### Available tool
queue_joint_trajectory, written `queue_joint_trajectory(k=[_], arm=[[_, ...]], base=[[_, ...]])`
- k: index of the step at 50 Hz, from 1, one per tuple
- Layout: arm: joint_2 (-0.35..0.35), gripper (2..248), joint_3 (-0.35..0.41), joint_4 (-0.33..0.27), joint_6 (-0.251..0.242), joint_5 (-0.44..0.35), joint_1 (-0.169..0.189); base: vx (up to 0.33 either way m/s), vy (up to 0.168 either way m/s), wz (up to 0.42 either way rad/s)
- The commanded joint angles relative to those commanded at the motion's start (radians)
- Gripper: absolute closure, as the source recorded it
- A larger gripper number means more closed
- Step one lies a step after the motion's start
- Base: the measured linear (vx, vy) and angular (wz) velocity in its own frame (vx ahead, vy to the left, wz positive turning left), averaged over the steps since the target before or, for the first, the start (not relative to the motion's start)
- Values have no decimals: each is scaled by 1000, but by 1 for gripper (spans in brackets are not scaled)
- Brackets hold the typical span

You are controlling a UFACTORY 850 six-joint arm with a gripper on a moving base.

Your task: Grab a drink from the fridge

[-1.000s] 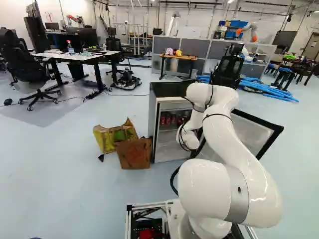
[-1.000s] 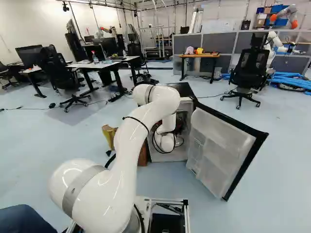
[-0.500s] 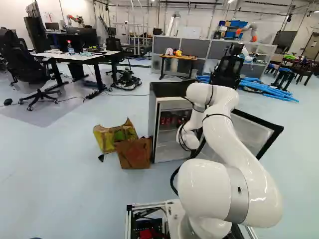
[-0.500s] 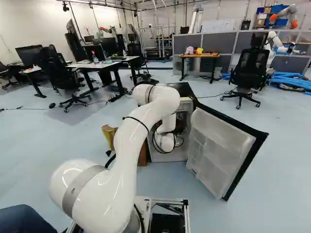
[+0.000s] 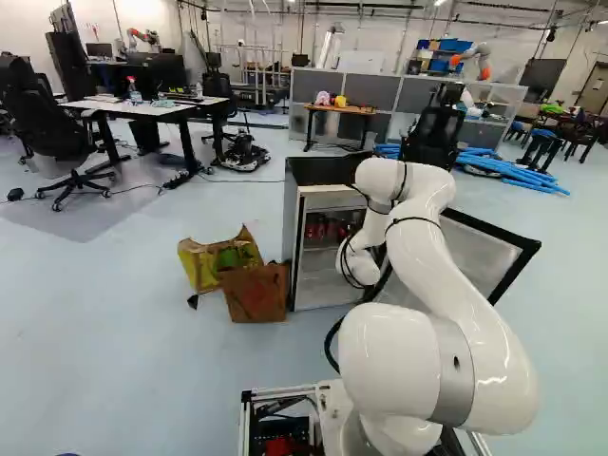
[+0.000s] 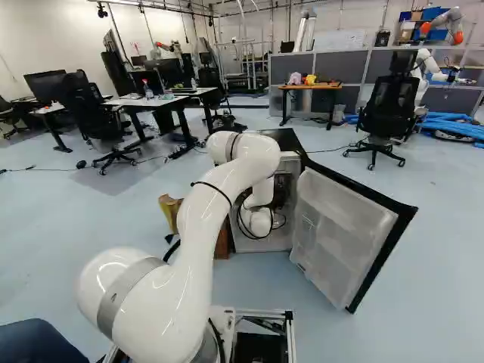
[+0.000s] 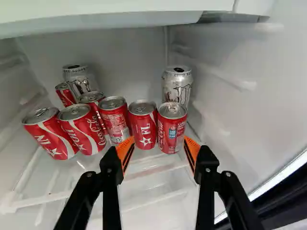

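From where I stand, the white arm [image 6: 200, 242] reaches into the open fridge [image 5: 313, 171], whose door [image 6: 344, 234] is swung wide, and the drinks are on the fridge's clear shelf [image 7: 153, 191]. The jaws stand well open inside the fridge, their orange pads [image 7: 125, 151] apart by roughly two cans, with nothing gripped. Between them, toward the fridge's back, are two upright red soda cans, the end can [image 7: 172, 128] nearest the fridge's side wall by the door and its neighbour [image 7: 142, 124]; whether a pad brushes either I can't tell. That end can looks the likeliest pick. If full, it should feel fairly heavy for its size, and firm while sealed, though its thin metal wall could dent under a hard squeeze. The smooth, painted side may be slippery, more so if cold has left it damp, so I'd want both pads flat on opposite sides at mid-height, clear of the tapered rim and its tab. Closing as they stand would probably pinch both cans together, so the jaws want centring on one first. A tall silver can [image 7: 177, 86] stands just behind, nearer the fridge's back wall, and a careless push could knock it.
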State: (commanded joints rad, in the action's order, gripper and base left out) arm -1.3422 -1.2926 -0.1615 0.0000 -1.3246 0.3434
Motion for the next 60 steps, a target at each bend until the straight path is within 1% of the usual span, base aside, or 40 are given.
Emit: queue_joint_trajectory(k=[30, 60], arm=[[0, 91, 0, 0, 0, 0, 1], [-15, 91, -29, 0, 0, 0, 19]], base=[[0, 0, 0], [0, 0, 0]])
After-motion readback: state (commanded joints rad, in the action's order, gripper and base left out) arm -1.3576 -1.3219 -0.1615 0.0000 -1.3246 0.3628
